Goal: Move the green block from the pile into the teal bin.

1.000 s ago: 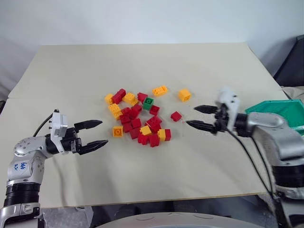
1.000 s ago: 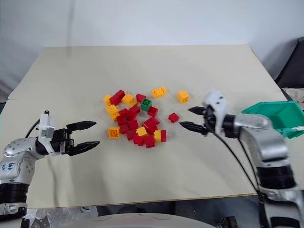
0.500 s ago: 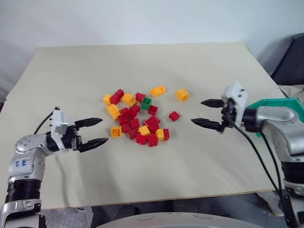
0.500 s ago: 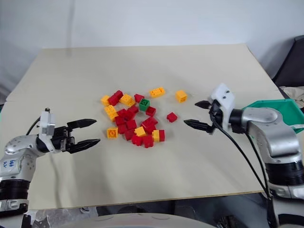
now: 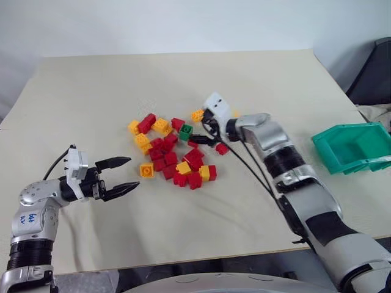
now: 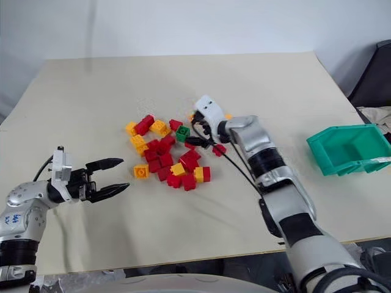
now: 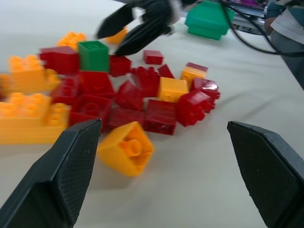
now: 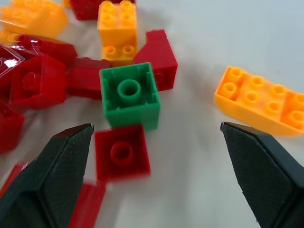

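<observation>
Spread wide over the green block, nothing in hand yet.

My right end effector (image 5: 200,135) hangs released just beside the green block (image 8: 130,96), which sits on the surface (image 5: 183,238) at the pile's (image 5: 173,155) one o'clock edge, a red brick (image 8: 122,153) touching it. I'd judge it light, rigid and a bit slick, so I want its two flat side walls, not the hollow top. My left end effector (image 5: 125,175) waits released at the pile's eight o'clock. The teal bin (image 5: 354,146) sits well apart at three o'clock.
</observation>
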Robot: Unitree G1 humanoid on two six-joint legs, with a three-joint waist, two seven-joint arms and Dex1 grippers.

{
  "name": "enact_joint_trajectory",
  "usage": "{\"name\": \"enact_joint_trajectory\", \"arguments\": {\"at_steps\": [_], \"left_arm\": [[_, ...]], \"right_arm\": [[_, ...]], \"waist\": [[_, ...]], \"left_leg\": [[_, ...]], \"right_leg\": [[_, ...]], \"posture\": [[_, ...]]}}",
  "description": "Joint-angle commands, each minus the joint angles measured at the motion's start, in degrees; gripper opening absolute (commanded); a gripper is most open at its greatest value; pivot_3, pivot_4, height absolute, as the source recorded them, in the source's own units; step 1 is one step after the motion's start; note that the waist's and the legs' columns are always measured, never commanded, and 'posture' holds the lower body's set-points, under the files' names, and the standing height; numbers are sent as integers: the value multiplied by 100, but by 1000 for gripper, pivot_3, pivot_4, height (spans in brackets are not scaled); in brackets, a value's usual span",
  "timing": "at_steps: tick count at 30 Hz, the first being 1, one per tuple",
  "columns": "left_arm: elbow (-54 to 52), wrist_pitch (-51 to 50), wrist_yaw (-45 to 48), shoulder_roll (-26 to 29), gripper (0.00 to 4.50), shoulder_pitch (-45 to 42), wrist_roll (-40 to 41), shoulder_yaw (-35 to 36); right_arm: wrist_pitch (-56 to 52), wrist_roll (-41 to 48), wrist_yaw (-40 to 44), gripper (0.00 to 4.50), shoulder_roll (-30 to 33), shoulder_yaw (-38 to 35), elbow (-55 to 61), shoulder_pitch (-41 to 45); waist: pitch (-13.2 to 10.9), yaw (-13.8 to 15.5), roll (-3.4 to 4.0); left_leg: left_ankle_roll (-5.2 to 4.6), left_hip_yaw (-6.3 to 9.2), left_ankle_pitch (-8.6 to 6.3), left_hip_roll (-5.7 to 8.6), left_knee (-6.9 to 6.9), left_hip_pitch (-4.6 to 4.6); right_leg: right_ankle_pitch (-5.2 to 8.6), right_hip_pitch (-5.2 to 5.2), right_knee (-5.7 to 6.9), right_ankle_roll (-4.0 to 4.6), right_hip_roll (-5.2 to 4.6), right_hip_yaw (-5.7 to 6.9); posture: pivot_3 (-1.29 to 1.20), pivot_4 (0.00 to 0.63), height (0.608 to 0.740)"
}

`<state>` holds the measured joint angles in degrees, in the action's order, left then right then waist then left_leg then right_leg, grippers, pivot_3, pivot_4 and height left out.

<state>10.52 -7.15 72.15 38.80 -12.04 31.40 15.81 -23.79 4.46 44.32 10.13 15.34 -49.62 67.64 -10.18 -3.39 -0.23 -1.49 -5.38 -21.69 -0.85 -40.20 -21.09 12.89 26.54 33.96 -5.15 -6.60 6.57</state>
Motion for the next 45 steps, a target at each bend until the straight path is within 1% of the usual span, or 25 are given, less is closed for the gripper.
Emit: {"name": "enact_joint_trajectory", "arguments": {"at_steps": [1,4,7,12,17,18,19,21,24,26,27,31,33,37,38,39,41,45], "left_arm": [[-295,63,-74,38,4500,135,121,199],[-329,69,-140,8,4500,158,118,205],[-321,80,-175,-14,4500,125,110,183],[-291,110,-199,-52,4500,44,87,140],[-222,106,-160,-91,4500,-79,69,54],[-192,107,-155,-103,4500,-110,59,34],[-155,111,-146,-113,4500,-142,49,14],[-88,126,-136,-133,4500,-209,28,-29],[-9,142,-136,-164,4500,-318,3,-79],[19,154,-130,-180,4500,-362,-4,-89],[24,158,-131,-185,4500,-367,-4,-84],[-22,175,-147,-182,4500,-311,11,-68],[-62,168,-157,-176,4500,-266,27,-51],[-133,165,-192,-167,4500,-181,38,-16],[-146,166,-211,-169,4500,-167,41,-4],[-155,166,-225,-169,4500,-157,43,3],[-194,167,-249,-165,4500,-105,57,26],[-249,181,-287,-164,4500,-36,64,44]], "right_arm": [[436,-34,-67,4483,-175,-253,-410,282],[631,13,-295,4483,-429,-482,-744,410],[650,49,-349,3878,-545,-660,-762,446],[397,223,-178,2240,-426,-900,175,158],[-535,537,149,609,65,-999,2152,-559],[-703,601,193,216,171,-1020,2464,-682],[-822,647,234,31,260,-1022,2711,-799],[-852,633,269,31,385,-963,2933,-978],[-562,383,97,31,452,-829,2766,-1096],[-591,333,138,395,434,-740,2623,-1099],[-535,347,60,632,347,-789,2452,-1045],[-273,279,-21,1891,161,-795,1780,-813],[-137,208,-87,2639,69,-775,1380,-658],[154,111,-77,3944,-119,-751,740,-399],[306,71,-153,4345,-192,-767,524,-319],[421,41,-205,4468,-244,-784,358,-257],[560,-51,-363,4468,-416,-784,-113,-68],[843,-179,-428,4468,-684,-768,-669,133]], "waist": [[-1,2,2],[-1,-3,2],[-1,-14,2],[-2,-2,4],[-2,34,4],[-2,36,4],[-2,32,4],[-2,30,3],[-2,3,3],[-2,-2,3],[-2,-3,3],[-2,-2,3],[-2,-3,3],[-2,-5,3],[-2,-6,3],[-2,-8,3],[-2,-14,3],[-2,-33,4]], "left_leg": [[2,0,1,0,0,-1],[3,2,2,0,-5,0],[6,6,4,-1,-7,5],[9,7,6,-3,-7,5],[9,10,6,-1,-7,2],[9,10,6,1,-8,1],[9,10,6,1,-8,1],[9,8,6,1,-9,3],[9,0,6,-1,-9,14],[12,-3,8,-2,-9,18],[13,-5,8,-2,-9,23],[13,-14,8,-1,-8,33],[12,-14,9,-1,-8,33],[12,-14,9,0,-8,33],[12,-13,9,0,-8,33],[12,-13,9,0,-8,33],[12,-13,9,0,-8,33],[12,-13,9,-2,-8,34]], "right_leg": [[0,0,0,0,0,3],[0,-2,4,0,-3,-1],[0,-2,11,0,-3,-6],[0,-2,14,0,-3,-8],[0,-2,12,0,-5,-6],[0,-2,12,0,-5,-7],[0,-2,12,0,-5,-7],[0,-2,13,0,-4,-8],[0,-2,21,0,1,-14],[0,-1,28,0,2,-18],[0,-2,32,1,2,-21],[0,-2,42,1,1,-33],[0,-2,42,1,-2,-35],[0,-2,41,1,-3,-37],[0,-2,41,2,-3,-36],[0,-2,41,2,-3,-37],[0,-2,41,2,-3,-37],[0,-2,43,2,-3,-39]], "posture": [[0,150,740],[0,150,740],[0,150,740],[0,150,740],[0,150,740],[0,150,740],[0,150,740],[0,150,740],[0,150,740],[0,150,740],[0,150,740],[0,150,740],[0,150,740],[0,150,740],[0,150,740],[0,150,740],[0,150,740],[0,150,740]]}}
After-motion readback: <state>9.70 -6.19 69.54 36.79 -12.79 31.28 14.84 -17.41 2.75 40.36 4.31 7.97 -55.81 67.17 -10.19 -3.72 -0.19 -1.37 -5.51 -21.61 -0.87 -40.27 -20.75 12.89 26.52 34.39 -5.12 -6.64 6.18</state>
